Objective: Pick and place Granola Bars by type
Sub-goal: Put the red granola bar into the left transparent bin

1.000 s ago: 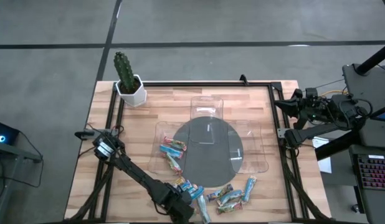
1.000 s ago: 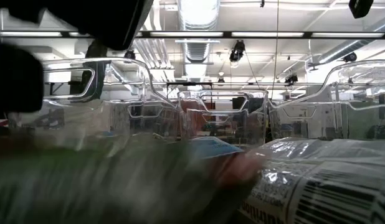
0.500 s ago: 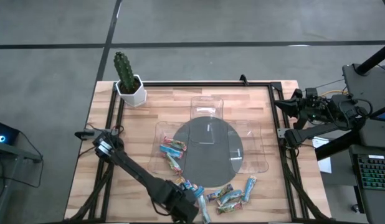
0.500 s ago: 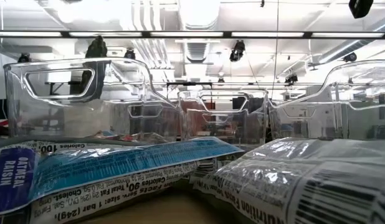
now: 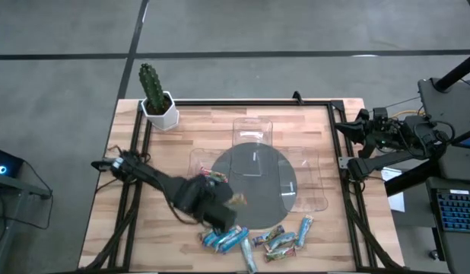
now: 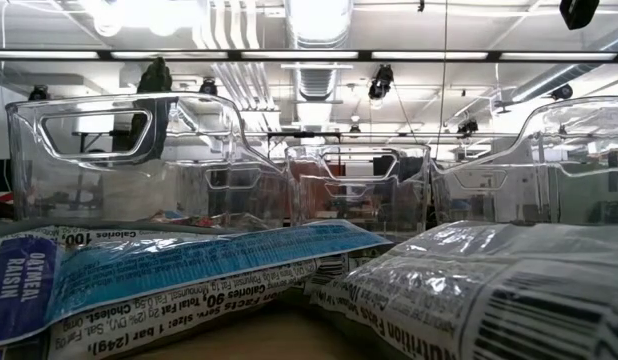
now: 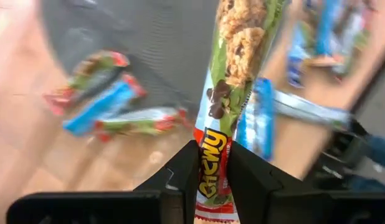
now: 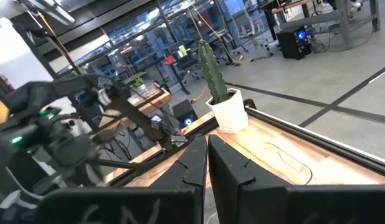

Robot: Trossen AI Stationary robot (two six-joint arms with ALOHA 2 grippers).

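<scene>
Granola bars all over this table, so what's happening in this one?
The left tool is shut on a Chewy granola bar and holds it above the table, near the left clear tray, where a few bars already lie. More loose bars sit along the table's near edge. The right tool is shut and empty, parked off the table's right side.
</scene>
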